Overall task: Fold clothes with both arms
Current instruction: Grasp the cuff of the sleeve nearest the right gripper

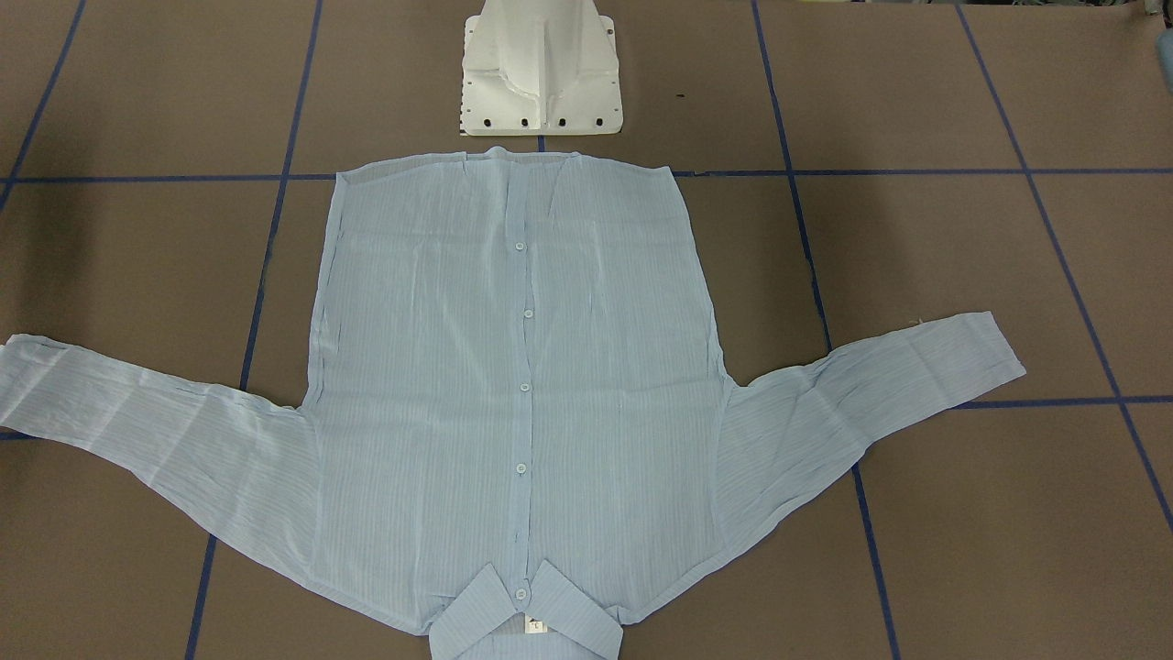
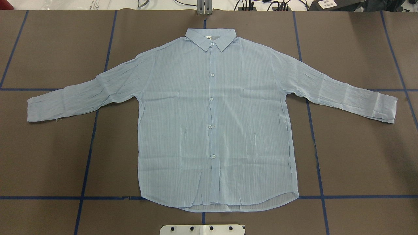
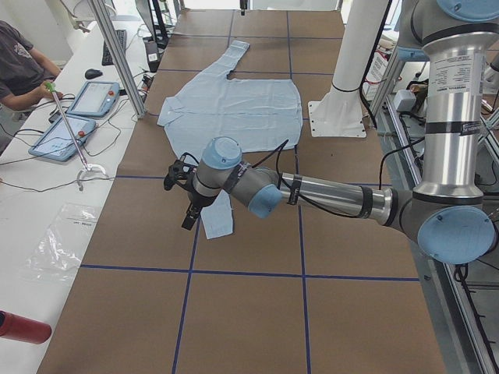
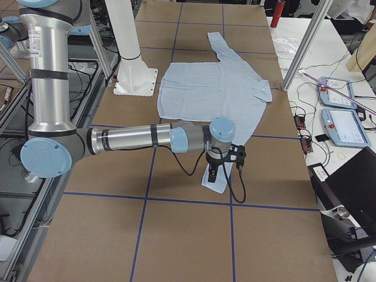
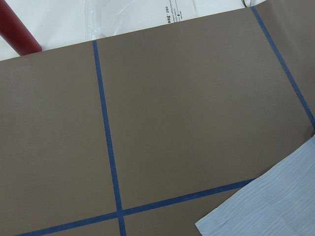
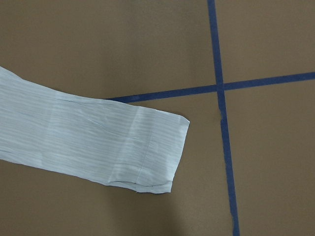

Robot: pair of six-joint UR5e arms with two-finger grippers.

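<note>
Light-blue shirt (image 2: 212, 124) lies flat and buttoned, front up, in the middle of the brown counter (image 2: 359, 156). Its hem is toward the white pedestal (image 1: 541, 69), its collar (image 2: 211, 37) is at the far side, and both sleeves are spread wide. We see the left gripper (image 3: 188, 221) hanging over the left cuff (image 2: 39, 109) and the right gripper (image 4: 212, 176) over the right cuff (image 6: 157, 152). Only the side views show them, and both are spread open. Blue tape (image 2: 88, 156) grids the counter.
</note>
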